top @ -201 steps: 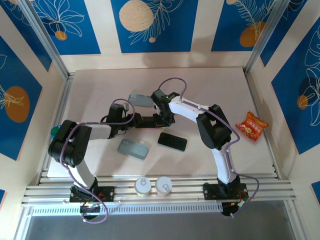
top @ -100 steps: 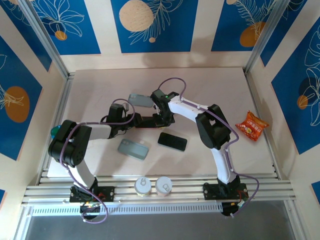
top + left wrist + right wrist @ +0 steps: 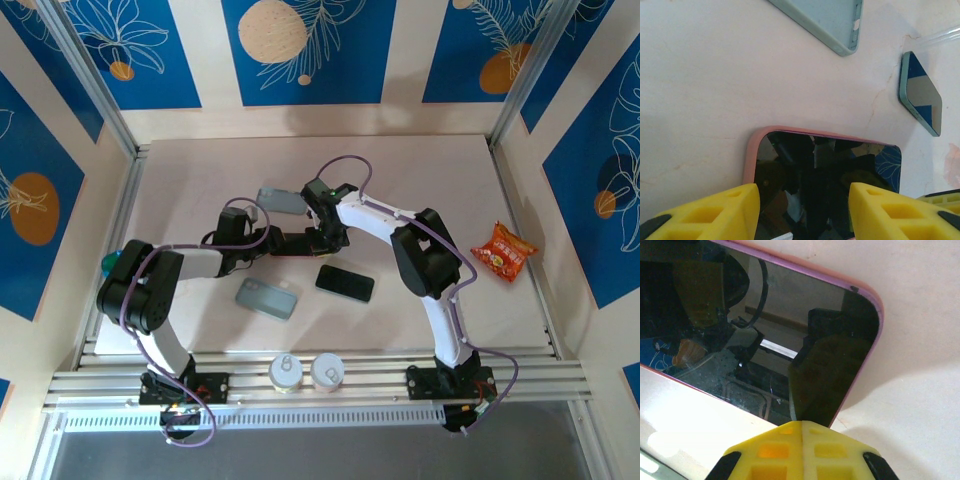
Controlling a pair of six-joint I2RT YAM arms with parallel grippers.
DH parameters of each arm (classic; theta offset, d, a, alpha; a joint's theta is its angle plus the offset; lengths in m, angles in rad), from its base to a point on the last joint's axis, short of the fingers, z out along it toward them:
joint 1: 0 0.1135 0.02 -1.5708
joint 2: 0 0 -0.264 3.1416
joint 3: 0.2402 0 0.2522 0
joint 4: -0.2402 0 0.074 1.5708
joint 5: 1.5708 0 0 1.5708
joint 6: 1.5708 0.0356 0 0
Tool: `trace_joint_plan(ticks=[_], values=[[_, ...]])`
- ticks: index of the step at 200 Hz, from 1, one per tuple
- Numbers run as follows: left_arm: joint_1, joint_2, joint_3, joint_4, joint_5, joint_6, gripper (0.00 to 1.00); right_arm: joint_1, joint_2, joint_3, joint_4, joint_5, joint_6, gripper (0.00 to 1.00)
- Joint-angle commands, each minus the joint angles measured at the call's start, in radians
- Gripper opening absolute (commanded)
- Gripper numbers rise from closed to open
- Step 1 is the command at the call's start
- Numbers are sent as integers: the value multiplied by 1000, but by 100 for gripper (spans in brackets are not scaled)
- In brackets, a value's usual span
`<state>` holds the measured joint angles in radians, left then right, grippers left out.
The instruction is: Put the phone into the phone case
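Left tool (image 3: 804, 194): fingers apart, over phone (image 3: 840, 170), likely steadying it.
Right tool (image 3: 802, 426): fingers together at 6 o'clock, seemingly pressing phone into case (image 3: 752, 146).

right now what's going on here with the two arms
Both arms meet mid-table over one phone. It appears to sit already in a pink case, whose rim shows along its edges. The left tool is open, both fingers over one end of the phone. The right tool is shut, its tip over the screen near a corner, perhaps pressing it in. A black phone and a grey-blue case lie apart, nearer the arm bases.
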<state>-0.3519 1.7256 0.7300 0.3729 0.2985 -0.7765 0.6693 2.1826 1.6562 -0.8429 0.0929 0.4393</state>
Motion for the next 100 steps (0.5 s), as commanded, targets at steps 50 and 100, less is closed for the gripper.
trace_joint_plan(ticks=[50, 100], values=[[-7, 23, 5, -48, -9, -9, 51, 70, 330, -167, 138, -190, 15, 0], [-8, 16, 18, -87, -21, -4, 51, 56, 330, -187, 157, -198, 11, 0]])
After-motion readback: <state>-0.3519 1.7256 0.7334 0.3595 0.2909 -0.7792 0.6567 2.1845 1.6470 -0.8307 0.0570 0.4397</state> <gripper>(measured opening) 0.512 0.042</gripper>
